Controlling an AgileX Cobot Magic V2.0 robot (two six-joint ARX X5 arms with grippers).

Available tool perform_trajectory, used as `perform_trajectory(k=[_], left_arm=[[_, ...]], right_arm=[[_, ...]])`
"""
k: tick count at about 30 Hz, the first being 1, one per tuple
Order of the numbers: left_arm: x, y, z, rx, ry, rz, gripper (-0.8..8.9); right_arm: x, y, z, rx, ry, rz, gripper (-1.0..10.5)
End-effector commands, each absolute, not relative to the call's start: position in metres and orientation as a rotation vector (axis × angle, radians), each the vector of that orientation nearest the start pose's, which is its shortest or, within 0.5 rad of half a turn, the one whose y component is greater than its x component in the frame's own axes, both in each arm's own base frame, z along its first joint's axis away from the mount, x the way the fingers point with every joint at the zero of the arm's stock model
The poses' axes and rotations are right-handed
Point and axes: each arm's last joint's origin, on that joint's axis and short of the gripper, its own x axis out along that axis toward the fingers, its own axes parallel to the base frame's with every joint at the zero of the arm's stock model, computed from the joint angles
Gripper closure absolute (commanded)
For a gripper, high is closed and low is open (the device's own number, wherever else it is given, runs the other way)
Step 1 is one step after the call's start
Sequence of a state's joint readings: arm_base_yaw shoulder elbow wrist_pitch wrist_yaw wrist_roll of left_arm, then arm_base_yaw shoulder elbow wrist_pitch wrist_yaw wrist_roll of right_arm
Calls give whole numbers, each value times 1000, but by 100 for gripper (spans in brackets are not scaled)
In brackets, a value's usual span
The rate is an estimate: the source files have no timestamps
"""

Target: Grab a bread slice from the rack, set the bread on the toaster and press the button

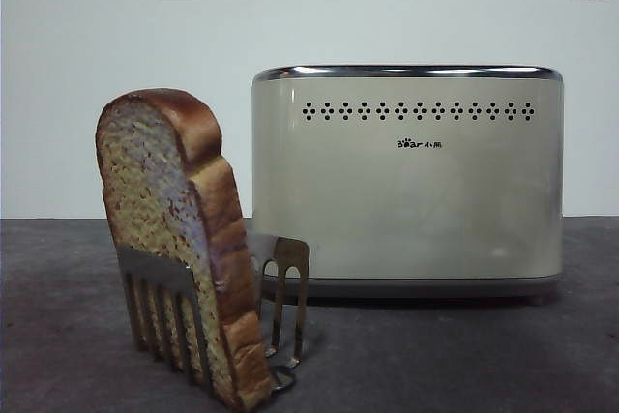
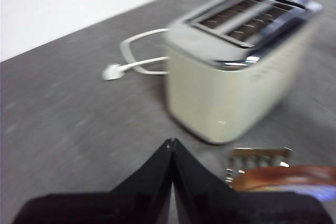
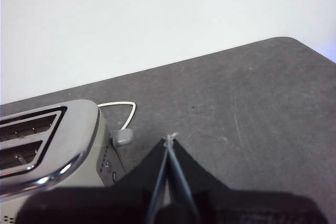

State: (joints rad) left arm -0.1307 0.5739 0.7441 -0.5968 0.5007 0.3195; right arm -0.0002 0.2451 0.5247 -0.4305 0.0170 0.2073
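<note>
The slice of bread [image 1: 179, 239] leans upright in the low steel rack [image 1: 280, 282] — just beside the cream toaster [image 1: 406, 181], both slots empty.

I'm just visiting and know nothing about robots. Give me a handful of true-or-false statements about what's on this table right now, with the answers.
1. The slice of bread stands in the rack. True.
2. A slice is already down in one of the toaster's slots. False: the wrist views show both slots with no bread in them.
3. The left gripper has its jaws shut and holds nothing. True.
4. The right gripper is clamped on the bread. False: its jaws are shut with nothing between them, above bare table beside the toaster.
5. The toaster's white cord lies on the table. True.
6. The rack is taller than the toaster. False: it is far lower.
</note>
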Motion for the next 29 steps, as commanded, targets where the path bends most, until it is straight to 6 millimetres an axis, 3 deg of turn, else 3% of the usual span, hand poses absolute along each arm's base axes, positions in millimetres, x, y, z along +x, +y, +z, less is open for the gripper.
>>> perform_trajectory(k=[1,11,18,25,26,29], left_arm=[[111,-43,319,376,262,-829,819],[105,-90,344,828,255,-1220,819],[98,-115,350,1139,276,-1306,818],[101,-142,337,1359,315,-1321,812],[102,-146,335,1383,324,-1316,798],[101,-154,331,1413,337,-1333,616]], right_arm=[[82,0,285,170,157,-9,950],[101,3,296,180,237,69,950],[107,3,297,183,259,83,951],[107,3,295,185,281,93,951],[106,3,294,185,290,92,951],[105,3,291,187,323,89,951]])
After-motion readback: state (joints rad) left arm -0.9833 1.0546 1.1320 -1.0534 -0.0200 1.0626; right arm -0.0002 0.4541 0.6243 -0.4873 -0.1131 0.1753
